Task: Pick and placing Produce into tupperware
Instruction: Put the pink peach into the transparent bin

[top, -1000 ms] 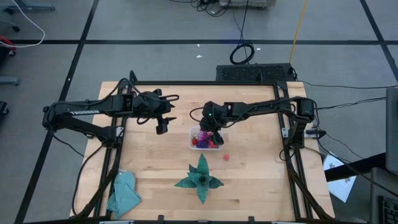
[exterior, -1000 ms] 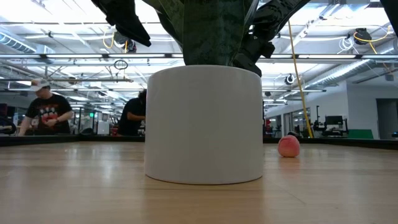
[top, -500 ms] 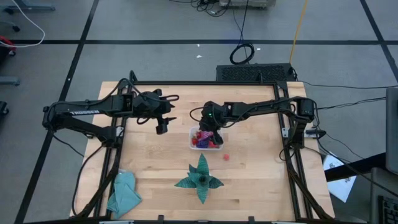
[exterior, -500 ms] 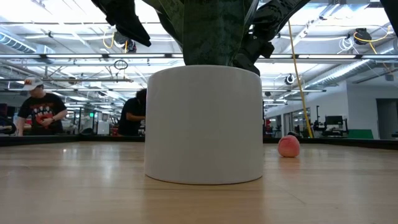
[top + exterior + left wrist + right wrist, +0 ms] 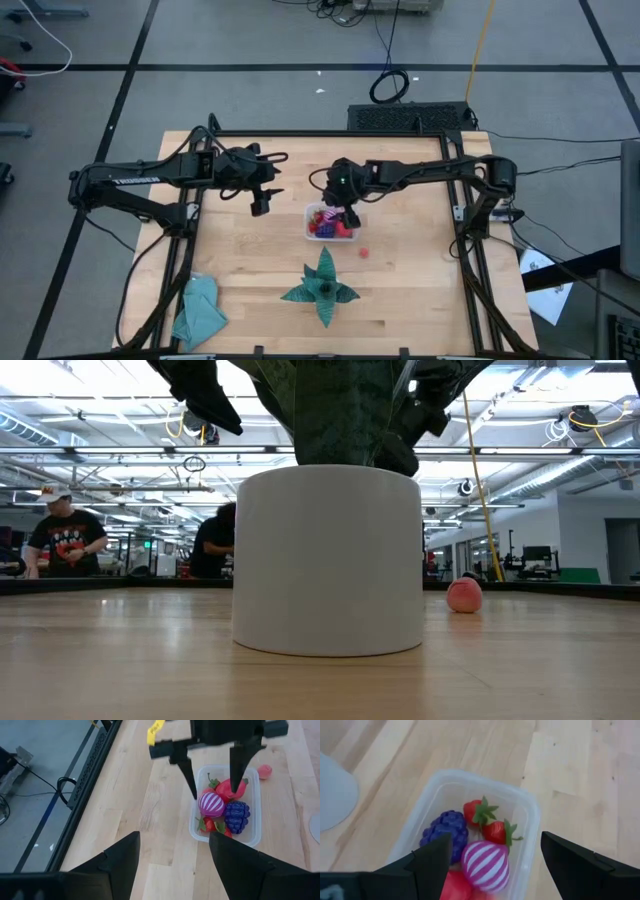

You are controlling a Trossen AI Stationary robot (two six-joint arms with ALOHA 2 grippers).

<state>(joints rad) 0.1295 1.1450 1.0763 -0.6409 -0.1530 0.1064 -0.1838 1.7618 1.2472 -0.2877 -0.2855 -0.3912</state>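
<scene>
Right gripper (image 5: 212, 772) has lifted a bit off the small clear plastic container (image 5: 331, 223), jaws spread and empty, purple grape bunch (image 5: 445, 832) inside.

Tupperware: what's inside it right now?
In the tupperware: a purple grape bunch, two strawberries, a magenta-and-white striped ball, and another red fruit, partly hidden. The right tool hangs open above it.

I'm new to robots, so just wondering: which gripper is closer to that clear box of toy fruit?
The right one. The right gripper hangs open directly over the clear box, while the left gripper waits open off to the box's side, above bare table.
</scene>
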